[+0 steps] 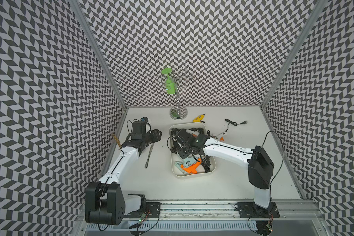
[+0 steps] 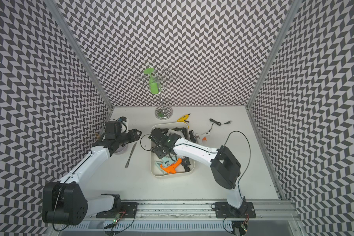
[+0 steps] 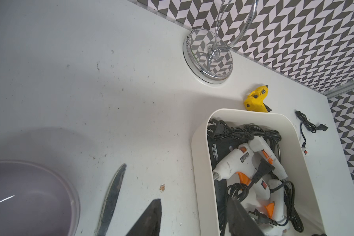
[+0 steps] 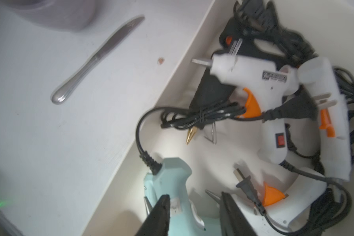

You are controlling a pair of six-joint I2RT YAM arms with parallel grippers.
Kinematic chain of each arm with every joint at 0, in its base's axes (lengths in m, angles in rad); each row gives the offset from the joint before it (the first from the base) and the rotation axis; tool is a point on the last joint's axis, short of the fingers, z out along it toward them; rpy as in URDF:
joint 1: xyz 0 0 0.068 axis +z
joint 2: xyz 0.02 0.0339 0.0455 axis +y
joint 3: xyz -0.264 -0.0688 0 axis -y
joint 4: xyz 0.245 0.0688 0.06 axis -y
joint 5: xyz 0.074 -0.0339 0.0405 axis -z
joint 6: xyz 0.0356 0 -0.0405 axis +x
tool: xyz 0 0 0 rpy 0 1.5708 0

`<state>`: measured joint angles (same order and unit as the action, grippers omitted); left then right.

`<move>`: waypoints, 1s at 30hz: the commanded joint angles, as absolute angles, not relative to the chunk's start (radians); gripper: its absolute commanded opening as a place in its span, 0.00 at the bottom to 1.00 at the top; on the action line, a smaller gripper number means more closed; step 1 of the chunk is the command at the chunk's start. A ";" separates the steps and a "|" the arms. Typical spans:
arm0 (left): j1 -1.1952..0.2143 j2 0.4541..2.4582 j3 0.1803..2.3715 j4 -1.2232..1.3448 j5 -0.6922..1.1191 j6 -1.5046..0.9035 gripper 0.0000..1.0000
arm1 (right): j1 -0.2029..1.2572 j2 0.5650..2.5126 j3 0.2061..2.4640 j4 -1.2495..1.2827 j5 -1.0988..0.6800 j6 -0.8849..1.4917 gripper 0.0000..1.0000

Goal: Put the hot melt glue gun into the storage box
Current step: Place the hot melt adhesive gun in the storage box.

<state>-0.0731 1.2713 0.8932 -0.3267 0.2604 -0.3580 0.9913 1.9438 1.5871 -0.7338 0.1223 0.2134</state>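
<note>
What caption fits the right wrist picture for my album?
The right claw poised above a pale blue glue gun in the storage box, beside white glue guns and black cords.

Your white surface (image 1: 233,183) carries 1 cream storage box (image 1: 194,175) near its middle, a knife (image 1: 149,155) left of it, a chrome stand (image 1: 178,113) by the back wall, and 2 guns outside the box: a yellow glue gun (image 1: 199,118) and a white glue gun (image 1: 219,134).

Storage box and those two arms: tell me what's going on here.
The right gripper hangs open over the storage box, jaws apart just above a light blue glue gun lying among several others. The left gripper hovers open over the table beside the box, holding nothing. A yellow glue gun and a white glue gun lie on the table outside it.
</note>
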 commanded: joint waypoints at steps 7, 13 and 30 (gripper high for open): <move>-0.069 1.259 0.910 -0.318 0.275 -0.340 0.56 | 1.012 1.997 1.499 -0.673 0.060 0.179 0.24; -0.074 1.264 0.925 -0.308 0.282 -0.333 0.56 | 1.003 1.914 1.536 -0.672 0.230 0.191 0.36; -0.227 1.386 0.985 -0.331 0.212 -0.271 0.59 | 0.470 1.711 1.419 -0.646 0.187 -0.091 0.80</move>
<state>-0.2119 1.3724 0.9646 -0.3260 0.2291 -0.2924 0.5369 1.6775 1.4933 -0.6529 0.1497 0.0654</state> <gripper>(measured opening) 0.589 0.795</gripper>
